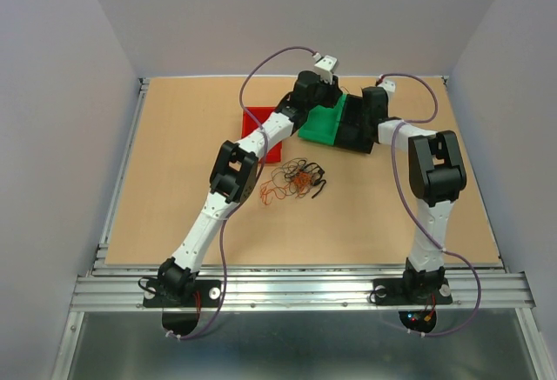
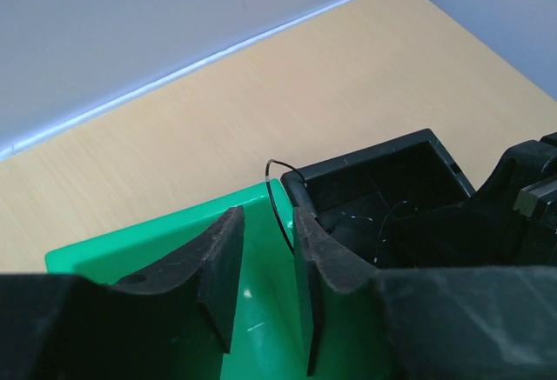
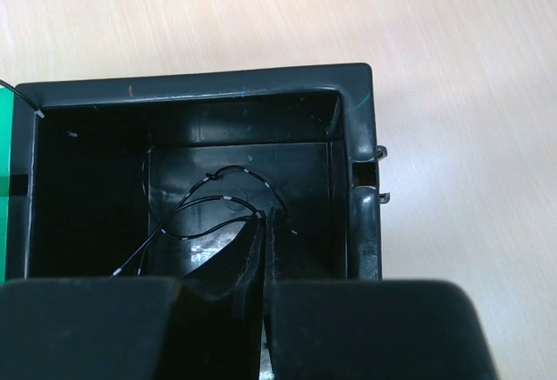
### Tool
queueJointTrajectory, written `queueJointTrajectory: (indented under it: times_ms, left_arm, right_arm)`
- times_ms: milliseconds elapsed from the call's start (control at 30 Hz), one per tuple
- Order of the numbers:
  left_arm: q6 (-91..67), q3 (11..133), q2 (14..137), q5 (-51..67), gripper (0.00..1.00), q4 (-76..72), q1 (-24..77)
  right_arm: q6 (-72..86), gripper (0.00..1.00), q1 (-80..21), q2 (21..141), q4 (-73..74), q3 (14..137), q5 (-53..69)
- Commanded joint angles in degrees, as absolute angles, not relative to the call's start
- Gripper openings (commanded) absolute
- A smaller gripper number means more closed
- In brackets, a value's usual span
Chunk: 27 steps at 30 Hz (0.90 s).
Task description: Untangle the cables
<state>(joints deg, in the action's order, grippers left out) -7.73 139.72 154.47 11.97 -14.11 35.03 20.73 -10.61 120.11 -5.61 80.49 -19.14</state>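
Currently, the cables (image 1: 296,180) are lying as a small looped bunch of black and orange-red wires on the tabletop (image 1: 174,145), at centre frame in the top view. They are sitting just below the red bin (image 1: 254,119), and neither arm is touching them.

One black wire (image 2: 277,215) is sitting apart from the bunch. It is arching over the rim where the green bin (image 2: 130,245) and the black bin (image 3: 352,136) meet, at upper centre of the top view.

The right fingers (image 3: 248,263) are standing together inside the black bin and appear to be pinching what looks like that same wire at their tips. The left fingers (image 2: 218,267) are standing apart over the green bin, with the wire passing between them unclamped.

Judgement: a single strand is being sorted into a bin, and the rest are not yet separated. The next move is calling for the strand to be let go wholly inside the black bin, off the rim. Both arms then need to lift without snagging it and go to the bunch for another strand.
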Motion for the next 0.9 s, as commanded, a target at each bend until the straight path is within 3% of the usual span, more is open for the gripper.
queueJointTrajectory:
  times_ms: [0,133,867]
  left_arm:
    - [-8.61,142.03,152.75,13.09,0.28,-15.29,35.60]
    - [-7.65,142.03,152.58,15.90,0.00,-15.82,35.95]
    - [-12.48,132.81,145.90,21.71,0.00,-16.52,36.39]
  right_arm:
    - [21.71,0.01,-11.95,119.36,-3.69,77.61,-17.75]
    - [21.53,0.01,-12.30,119.44,-3.87,77.87,-17.75]
    - [24.16,0.01,-13.45,123.13,-0.19,84.18,-16.08]
